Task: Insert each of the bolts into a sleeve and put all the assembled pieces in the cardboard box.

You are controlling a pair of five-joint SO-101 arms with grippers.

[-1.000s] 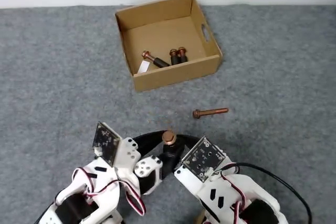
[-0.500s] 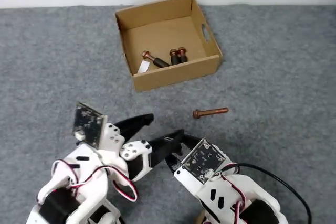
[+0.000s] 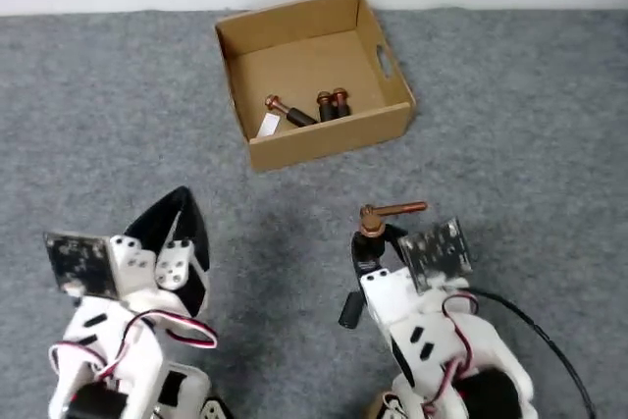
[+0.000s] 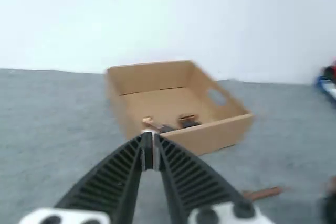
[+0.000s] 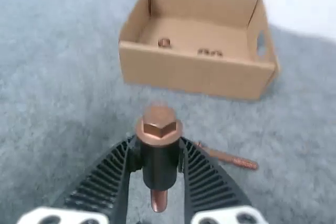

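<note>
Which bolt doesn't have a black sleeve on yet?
The bare bolt lying on the carpet by the right gripper. The held bolt and the three bolts in the box all wear sleeves.

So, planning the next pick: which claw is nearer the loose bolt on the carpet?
Right. The right claw, shut on a sleeved bolt, is just beside the head of the loose bolt; the left claw is well off across the carpet.

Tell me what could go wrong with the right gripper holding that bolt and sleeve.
The right gripper clamps the sleeve, not the bolt; tilted, the bolt may slip out. The loose bolt lies beside it and could get knocked away. Carried low, the piece might hit the cardboard box.
</note>
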